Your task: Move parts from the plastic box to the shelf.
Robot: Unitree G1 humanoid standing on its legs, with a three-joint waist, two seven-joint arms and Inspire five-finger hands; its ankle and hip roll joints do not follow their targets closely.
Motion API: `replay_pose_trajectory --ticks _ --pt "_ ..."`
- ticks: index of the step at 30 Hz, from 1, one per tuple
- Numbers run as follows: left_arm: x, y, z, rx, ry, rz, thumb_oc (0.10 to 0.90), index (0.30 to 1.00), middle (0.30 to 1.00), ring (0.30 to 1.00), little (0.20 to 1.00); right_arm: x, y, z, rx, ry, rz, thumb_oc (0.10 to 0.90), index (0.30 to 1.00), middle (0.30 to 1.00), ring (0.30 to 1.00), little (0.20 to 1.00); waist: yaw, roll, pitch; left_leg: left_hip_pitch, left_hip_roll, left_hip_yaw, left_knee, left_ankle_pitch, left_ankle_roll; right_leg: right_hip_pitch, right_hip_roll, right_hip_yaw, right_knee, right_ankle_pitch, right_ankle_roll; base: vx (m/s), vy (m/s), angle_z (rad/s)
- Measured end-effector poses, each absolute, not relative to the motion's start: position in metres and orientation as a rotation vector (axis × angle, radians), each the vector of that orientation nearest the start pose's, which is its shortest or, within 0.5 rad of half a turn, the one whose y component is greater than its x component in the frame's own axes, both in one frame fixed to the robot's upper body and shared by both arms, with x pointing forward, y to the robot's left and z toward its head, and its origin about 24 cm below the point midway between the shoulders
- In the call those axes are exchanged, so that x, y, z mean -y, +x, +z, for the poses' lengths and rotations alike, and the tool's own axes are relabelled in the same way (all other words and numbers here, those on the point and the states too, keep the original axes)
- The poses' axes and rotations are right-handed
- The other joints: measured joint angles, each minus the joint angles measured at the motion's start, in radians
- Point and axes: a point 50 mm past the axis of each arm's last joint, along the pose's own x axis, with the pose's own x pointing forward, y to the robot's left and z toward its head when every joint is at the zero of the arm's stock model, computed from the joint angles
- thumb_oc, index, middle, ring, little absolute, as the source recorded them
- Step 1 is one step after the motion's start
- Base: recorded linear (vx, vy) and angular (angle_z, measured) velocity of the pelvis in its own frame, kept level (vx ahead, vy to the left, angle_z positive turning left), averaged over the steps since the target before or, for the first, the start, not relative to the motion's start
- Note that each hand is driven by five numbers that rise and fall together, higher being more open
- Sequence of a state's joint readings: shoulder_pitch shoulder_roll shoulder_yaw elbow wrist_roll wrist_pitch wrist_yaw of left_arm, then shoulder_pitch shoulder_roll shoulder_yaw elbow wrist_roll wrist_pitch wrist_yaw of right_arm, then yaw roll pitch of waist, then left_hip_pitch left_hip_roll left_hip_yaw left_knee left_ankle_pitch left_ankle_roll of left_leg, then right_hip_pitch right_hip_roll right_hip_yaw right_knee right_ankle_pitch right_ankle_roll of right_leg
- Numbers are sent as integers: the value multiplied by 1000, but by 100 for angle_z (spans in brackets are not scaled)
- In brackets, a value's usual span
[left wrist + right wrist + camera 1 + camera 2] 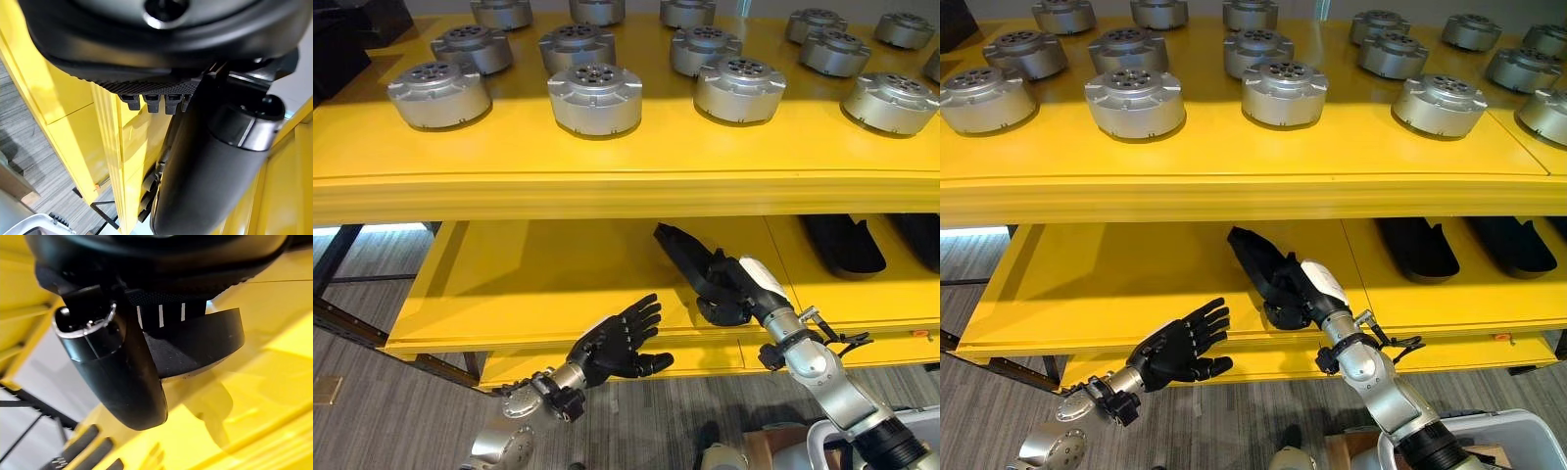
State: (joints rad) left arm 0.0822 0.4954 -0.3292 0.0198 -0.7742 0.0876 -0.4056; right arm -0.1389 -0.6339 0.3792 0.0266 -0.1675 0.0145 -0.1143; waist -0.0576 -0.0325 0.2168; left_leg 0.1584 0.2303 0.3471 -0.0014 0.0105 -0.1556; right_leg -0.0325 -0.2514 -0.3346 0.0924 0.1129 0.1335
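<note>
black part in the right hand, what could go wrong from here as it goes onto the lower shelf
1. The right hand holds the long black part by one end, near the lower shelf front edge; released there, it might tip off.
2. The upper shelf hangs just above, so lifting the arm could strike it.
3. The left hand is open, off the part, and gives no support.

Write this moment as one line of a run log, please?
right hand: shut on black part, above lower shelf | left hand: open, holding nothing, at shelf front | upper shelf: grey round parts
</note>
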Motion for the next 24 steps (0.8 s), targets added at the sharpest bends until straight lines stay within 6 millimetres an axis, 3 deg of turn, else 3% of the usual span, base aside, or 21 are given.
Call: replay_pose_trajectory --ticks 3,6,8,10,11,12,13,14,15,16,17,18,20,22,24 --pt "-156 213 9 -309 -359 -634 900 1000 1000 1000 1000 187 268 59 57 -845 240 400 300 300 300 300 0 0 0 -1 5 2 2 0 -1 -20 2 10 36 -21 -3 49 -240 -4" --pt "-155 215 11 -301 -378 -622 900 1000 1000 1000 1000 186 268 59 58 -850 244 400 300 300 300 300 0 2 -1 -2 26 7 11 -2 6 -56 6 9 136 -89 -16 63 -243 -2" --pt "-153 220 15 -282 -396 -619 900 1000 1000 1000 1000 184 270 59 60 -855 257 400 300 300 300 300 6 2 -2 -18 55 15 64 -1 40 -71 16 -4 198 -143 -33 106 -106 14" --pt "-151 226 16 -272 -396 -617 900 1000 1000 1000 1000 182 275 54 47 -864 268 400 300 300 300 300 6 0 -7 -122 112 -2 240 0 32 -77 32 7 201 -168 -58 68 182 25" --pt "-147 228 12 -281 -419 -610 900 1000 1000 1000 1000 182 278 51 29 -882 276 400 300 300 300 300 16 13 -12 -165 149 -7 301 2 28 -60 53 4 163 -151 -74 43 314 12" --pt "-141 226 8 -297 -436 -620 900 1000 1000 1000 1000 183 279 50 15 -895 275 400 300 300 300 300 24 31 -23 -185 177 4 262 -6 -18 -49 68 -12 127 -138 -73 23 244 9" --pt "-134 223 7 -305 -440 -648 900 1000 1000 1000 1000 185 280 52 18 -908 270 400 300 300 300 300 21 39 -21 -205 190 -1 178 25 -47 -52 71 -17 119 -137 -74 3 372 5" --pt "-124 218 3 -328 -444 -683 900 1000 1000 1000 1000 188 282 55 18 -928 264 400 300 300 300 300 20 58 -22 -229 203 -11 114 73 -37 -63 72 -14 120 -138 -78 -17 295 3" --pt "-124 218 3 -328 -444 -683 900 1000 1000 1000 1000 188 282 55 18 -928 264 400 300 300 300 300 20 58 -22 -229 203 -11 114 73 -37 -63 72 -14 120 -138 -78 -28 304 -41" --pt "-121 212 -3 -356 -445 -693 900 1000 1000 1000 1000 189 282 58 27 -936 263 400 300 300 300 300 15 69 -18 -205 179 5 77 75 -12 -64 60 7 110 -119 -61 -62 95 -53" --pt "-120 213 -2 -351 -451 -692 900 1000 1000 1000 1000 195 282 63 39 -967 265 400 300 300 300 300 1 100 -17 -188 156 20 63 61 15 -65 64 10 103 -106 -42 -52 82 -68" --pt "-123 215 -1 -341 -448 -684 900 1000 1000 1000 1000 197 281 63 40 -972 256 400 300 300 300 300 3 93 -6 -181 135 5 38 110 5 -65 63 22 94 -92 -25 -34 76 -30" --pt "-133 222 7 -302 -413 -670 900 1000 1000 1000 1000 206 277 61 20 -979 233 400 300 300 300 300 -1 56 11 -177 83 9 -2 112 12 -50 24 28 49 -72 6 15 48 13" --pt "-147 226 12 -288 -368 -643 900 1000 1000 1000 1000 209 278 56 2 -977 214 400 300 300 300 300 1 19 21 -181 51 2 -25 143 28 -32 12 28 -7 -38 14 6 43 36" --pt "-158 225 12 -301 -335 -612 900 1000 1000 1000 1000 206 279 59 19 -946 200 400 300 300 300 300 10 7 23 -176 34 -7 -35 148 35 -13 8 32 -28 -25 20 -7 27 24"
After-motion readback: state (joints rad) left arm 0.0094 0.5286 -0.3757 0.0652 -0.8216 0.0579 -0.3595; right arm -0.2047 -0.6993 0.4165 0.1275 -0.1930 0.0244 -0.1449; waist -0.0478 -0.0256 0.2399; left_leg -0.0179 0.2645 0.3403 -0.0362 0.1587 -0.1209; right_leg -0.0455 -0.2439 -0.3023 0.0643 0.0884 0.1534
